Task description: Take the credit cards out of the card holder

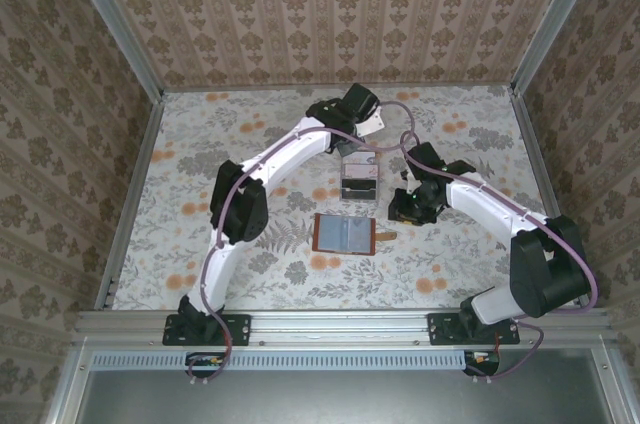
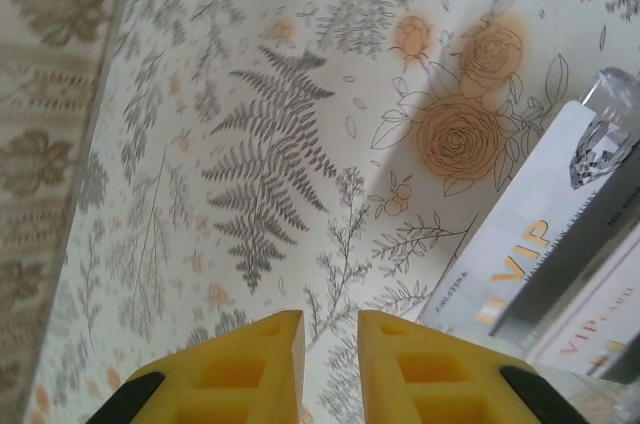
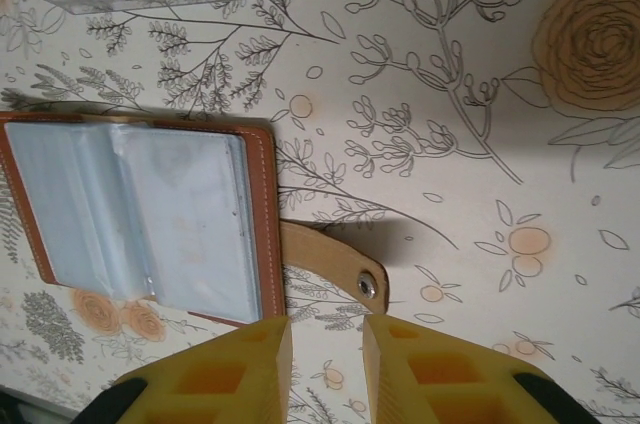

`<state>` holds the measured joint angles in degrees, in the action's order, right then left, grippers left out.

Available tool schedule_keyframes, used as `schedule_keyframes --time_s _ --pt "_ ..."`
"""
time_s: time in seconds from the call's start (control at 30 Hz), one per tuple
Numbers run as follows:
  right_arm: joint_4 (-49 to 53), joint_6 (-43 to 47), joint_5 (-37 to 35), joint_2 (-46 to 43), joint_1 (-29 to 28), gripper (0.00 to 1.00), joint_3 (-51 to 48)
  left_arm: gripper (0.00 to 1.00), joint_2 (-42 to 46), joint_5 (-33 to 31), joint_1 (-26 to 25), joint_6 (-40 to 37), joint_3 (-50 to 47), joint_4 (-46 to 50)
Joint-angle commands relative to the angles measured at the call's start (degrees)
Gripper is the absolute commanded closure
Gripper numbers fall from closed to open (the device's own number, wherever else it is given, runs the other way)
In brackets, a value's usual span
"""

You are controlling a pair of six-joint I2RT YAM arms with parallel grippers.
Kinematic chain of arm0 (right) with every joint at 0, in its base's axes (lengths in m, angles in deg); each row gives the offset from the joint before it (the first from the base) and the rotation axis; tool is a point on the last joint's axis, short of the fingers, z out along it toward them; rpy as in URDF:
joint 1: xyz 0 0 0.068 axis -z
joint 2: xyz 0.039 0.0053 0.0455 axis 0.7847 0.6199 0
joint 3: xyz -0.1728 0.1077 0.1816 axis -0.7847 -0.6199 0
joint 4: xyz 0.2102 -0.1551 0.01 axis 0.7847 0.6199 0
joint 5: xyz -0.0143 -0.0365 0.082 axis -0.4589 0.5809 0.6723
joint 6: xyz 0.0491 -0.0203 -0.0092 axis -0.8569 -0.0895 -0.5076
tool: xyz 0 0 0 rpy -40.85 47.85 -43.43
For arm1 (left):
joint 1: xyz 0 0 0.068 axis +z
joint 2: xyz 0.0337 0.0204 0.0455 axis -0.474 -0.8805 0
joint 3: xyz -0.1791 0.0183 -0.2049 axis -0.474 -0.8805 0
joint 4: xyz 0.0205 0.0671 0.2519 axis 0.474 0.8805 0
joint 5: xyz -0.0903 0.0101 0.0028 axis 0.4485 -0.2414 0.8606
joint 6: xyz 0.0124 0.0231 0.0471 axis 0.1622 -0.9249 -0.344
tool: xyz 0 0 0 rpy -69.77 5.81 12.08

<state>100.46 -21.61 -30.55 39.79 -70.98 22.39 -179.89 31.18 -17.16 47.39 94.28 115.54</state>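
Left arm [image 1: 290,149] & right arm [image 1: 490,206], both same build: white curved shells w/ black joints, black bases [image 1: 205,324], thin purple cables [image 1: 207,269] along each; fingers [image 2: 255,364] yellow w/ square recesses, black trim at outer edges.

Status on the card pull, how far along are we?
Done: cards lie in the clear tray, and the open card holder has sleeves that look empty. In hand: nothing; the left gripper and right gripper are each slightly open and empty. Remaining: probably nothing, unless a card hides in a sleeve.
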Motion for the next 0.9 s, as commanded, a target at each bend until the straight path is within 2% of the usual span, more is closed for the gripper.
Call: schedule_keyframes --time_s 0.0,0.1,0.23,0.33,0.53,0.7,0.87 --pt "-2.70 -1.71 3.42 0.38 -0.44 0.74 -1.52 0.78 5.16 -2.89 -1.20 13.25 -3.42 0.66" --pt "-4.39 -2.59 4.82 0.86 -1.00 0.74 -2.14 0.73 8.65 0.59 -1.92 19.31 -8.26 0.53" --pt "-5.04 -2.65 5.21 2.22 -1.79 0.74 -2.24 0.72 13.67 8.84 -2.09 25.99 -15.68 -2.28" --pt "-5.57 -2.66 5.20 2.97 -2.07 0.74 -2.58 0.73 16.81 12.79 -2.08 31.70 -21.60 -6.11" --pt "-6.13 -2.37 5.15 4.42 -2.42 0.74 -3.10 0.78 18.39 21.15 -2.06 40.34 -25.64 -8.48" --pt "-6.76 -1.99 4.76 5.70 -2.43 0.74 -4.10 0.79 19.39 23.31 -3.00 49.38 -29.90 -10.65" --pt "-7.17 -1.52 4.43 7.20 -2.46 0.74 -4.52 0.78 21.70 25.18 -4.42 54.37 -36.70 -14.78"
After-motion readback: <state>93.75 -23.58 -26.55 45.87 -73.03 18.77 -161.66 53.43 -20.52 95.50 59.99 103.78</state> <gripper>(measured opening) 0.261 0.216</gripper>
